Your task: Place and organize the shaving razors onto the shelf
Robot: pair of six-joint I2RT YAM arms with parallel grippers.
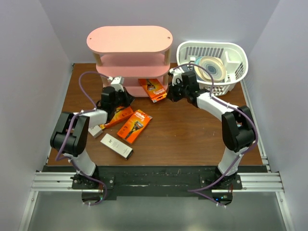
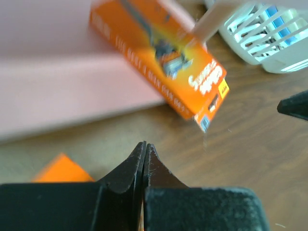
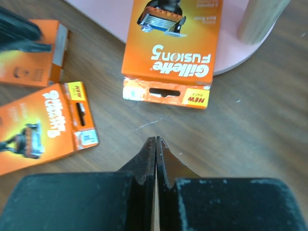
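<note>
Jaws on both arms pressed shut, nothing held. One orange pack [image 1: 154, 89] lies half on the bottom board of the shelf [image 1: 130, 41], tab end on the counter [image 1: 192, 139]. Two more packs [image 1: 134, 126] and grey boxes [image 1: 116, 146] on counter near left arm.

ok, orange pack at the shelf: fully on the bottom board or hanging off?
Hanging off. The orange pack lies partly on the shelf's pink board, its tab end over the table.

The razor pack [image 3: 171, 48] lying partly on the pink shelf board [image 3: 228, 57] reads "Gillette Fusion5", upside down from the right wrist, with "NEW" on its yellow corner. The second pack [image 3: 43, 125] beside it shows the same brand and "NEW". Lettering on the white box [image 1: 116, 146] is too small to read.
</note>
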